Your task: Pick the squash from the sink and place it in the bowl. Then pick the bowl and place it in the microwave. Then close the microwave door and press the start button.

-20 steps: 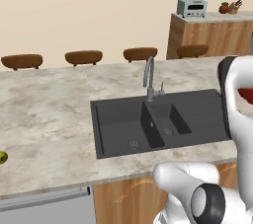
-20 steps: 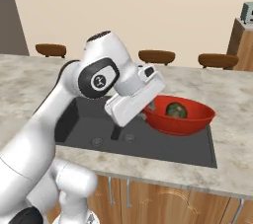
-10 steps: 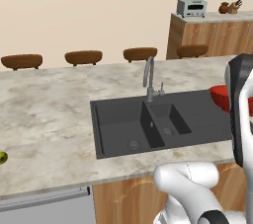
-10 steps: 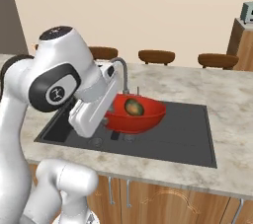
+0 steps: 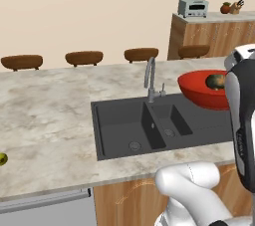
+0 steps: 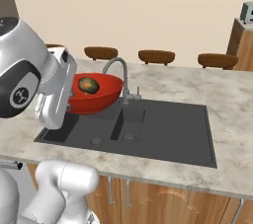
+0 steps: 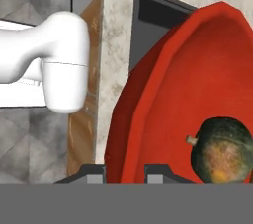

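My gripper (image 7: 124, 172) is shut on the rim of the glossy red bowl (image 7: 168, 104), which hangs tilted in the air in front of the faucet. The dark green squash (image 7: 222, 149) lies inside it, with a paler orange patch and a short stub. From the left base the bowl (image 5: 203, 89) and the squash (image 5: 216, 80) float beside my white arm at the right edge. From the right base the bowl (image 6: 96, 95) with the squash (image 6: 88, 85) hangs next to my hand, over the left end of the dark grey sink (image 6: 163, 129). The microwave and its door are out of view.
The sink (image 5: 134, 125) is set in a marble counter (image 5: 45, 115) with a curved steel faucet (image 5: 149, 78). A yellow-green fruit (image 5: 2, 159) lies at the counter's left edge. Brown stools (image 5: 83, 56) line the far side. A small silver appliance (image 5: 193, 7) stands on a wooden cabinet behind.
My arm has swung the bowl with the squash sideways: leftward across the right base view, and from the right edge into the left base view. The grip has not changed.
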Available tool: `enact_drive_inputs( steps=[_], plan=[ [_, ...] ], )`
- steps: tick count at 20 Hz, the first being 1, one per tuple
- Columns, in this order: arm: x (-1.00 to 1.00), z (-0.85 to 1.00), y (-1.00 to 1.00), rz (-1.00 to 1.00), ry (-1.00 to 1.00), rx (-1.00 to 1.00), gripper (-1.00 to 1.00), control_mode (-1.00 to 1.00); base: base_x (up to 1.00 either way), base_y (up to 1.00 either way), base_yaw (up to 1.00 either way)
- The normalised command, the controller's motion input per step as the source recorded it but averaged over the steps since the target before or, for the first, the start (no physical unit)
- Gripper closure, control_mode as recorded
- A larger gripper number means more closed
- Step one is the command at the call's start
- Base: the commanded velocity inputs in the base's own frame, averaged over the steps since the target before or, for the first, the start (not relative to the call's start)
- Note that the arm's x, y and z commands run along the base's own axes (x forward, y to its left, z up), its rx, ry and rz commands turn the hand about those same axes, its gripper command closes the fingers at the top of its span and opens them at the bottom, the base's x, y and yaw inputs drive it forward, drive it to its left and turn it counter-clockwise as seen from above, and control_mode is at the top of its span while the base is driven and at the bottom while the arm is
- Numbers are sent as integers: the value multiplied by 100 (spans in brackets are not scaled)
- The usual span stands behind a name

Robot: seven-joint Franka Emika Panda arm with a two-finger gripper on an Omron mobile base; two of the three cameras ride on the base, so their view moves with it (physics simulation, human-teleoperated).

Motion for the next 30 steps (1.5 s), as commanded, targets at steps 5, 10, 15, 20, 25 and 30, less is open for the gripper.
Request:
enact_drive_inputs(
  steps=[5, 10, 15, 20, 25, 30],
  plan=[
    [2, 4, 12, 8, -15, 1, 100, -100, 0, 0, 0],
    [-10, 0, 0, 0, 0, 0, 100, -100, 0, 0, 0],
    [-1, 0, 0, 0, 0, 0, 100, -100, 0, 0, 0],
    [0, 0, 0, 0, 1, -1, 100, -100, 0, 0, 0],
    [0, 0, 0, 0, 0, 0, 100, 100, -61, 0, 0],
    [0, 0, 0, 0, 0, 0, 100, 100, -70, 0, 0]
  ],
)
